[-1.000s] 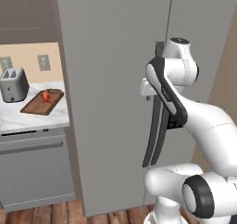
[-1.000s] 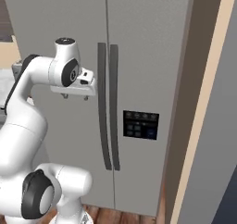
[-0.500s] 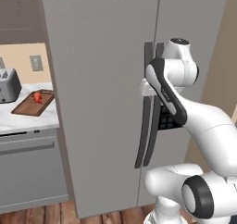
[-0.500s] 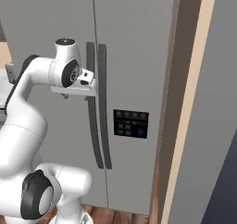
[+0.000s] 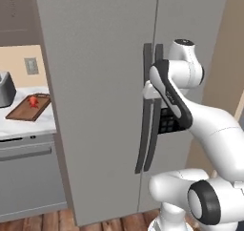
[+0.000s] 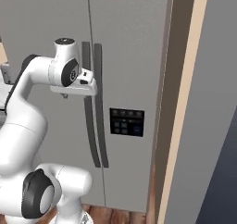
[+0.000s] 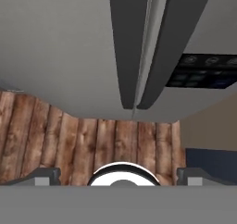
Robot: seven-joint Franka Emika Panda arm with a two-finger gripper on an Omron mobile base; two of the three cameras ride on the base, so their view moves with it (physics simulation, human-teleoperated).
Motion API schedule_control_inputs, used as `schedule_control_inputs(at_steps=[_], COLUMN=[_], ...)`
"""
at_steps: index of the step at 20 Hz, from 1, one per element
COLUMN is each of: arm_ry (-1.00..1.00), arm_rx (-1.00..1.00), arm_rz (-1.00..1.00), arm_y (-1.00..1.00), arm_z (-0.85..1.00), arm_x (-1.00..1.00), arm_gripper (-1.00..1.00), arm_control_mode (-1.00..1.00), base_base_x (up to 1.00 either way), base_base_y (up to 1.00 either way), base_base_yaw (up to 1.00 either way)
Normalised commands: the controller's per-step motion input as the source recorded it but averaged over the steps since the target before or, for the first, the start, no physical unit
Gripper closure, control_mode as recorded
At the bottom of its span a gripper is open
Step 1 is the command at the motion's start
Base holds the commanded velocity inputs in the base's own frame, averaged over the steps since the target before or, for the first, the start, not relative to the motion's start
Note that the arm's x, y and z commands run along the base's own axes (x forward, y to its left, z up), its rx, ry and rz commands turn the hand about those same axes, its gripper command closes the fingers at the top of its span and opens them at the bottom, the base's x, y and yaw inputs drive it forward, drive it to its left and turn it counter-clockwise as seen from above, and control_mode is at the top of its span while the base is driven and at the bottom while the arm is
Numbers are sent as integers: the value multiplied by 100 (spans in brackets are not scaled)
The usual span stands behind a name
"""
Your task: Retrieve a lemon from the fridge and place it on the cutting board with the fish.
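Grey and matte, the tall double-door fridge (image 5: 100, 82) is standing shut, its two doors meeting at a narrow seam flanked by a pair of long dark vertical handles (image 5: 148, 110) that are curving slightly toward their lower ends. On the right door, just right of the handles, a small dark control panel (image 6: 126, 122) is showing rows of faint buttons. The white jointed robot arm (image 5: 190, 110) is rising from the near right and reaching up toward the fridge front, its hand sitting level with the upper part of the handles. The two-finger gripper (image 7: 118, 176) is standing wide open and holding nothing; in the hand view its two dark fingertips (image 7: 42, 176) are spread far apart at the bottom, looking down past the lower ends of the handles to the brown wooden plank floor (image 7: 65, 140). Far off to the left, the rectangular brown wooden cutting board (image 5: 29, 108) with a darker rim is lying on a pale marble-look countertop (image 5: 24, 125), and the small red-orange fish (image 5: 33, 101) is resting on it. Just left of the board a grey metal toaster (image 5: 5, 89) is standing against the beige wall, near a pale wall socket (image 5: 31, 66). Right of the fridge a tan wooden panel (image 6: 185, 102) is running upright.
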Motion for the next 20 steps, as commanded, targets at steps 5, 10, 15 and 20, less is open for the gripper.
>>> schedule_control_inputs(at_steps=[5, 10, 15, 20], arm_ry=[0, 0, 0, 0], arm_rx=[0, 0, 0, 0], arm_rz=[0, 0, 0, 0], arm_y=[0, 0, 0, 0], arm_z=[0, 0, 0, 0], arm_x=[0, 0, 0, 0], arm_gripper=[-100, -100, -100, -100], arm_control_mode=[100, 100, 100, 100], base_base_x=[-20, -13, -14, -19], base_base_y=[-14, -1, -6, -29], base_base_yaw=[-22, -8, 0, 3])
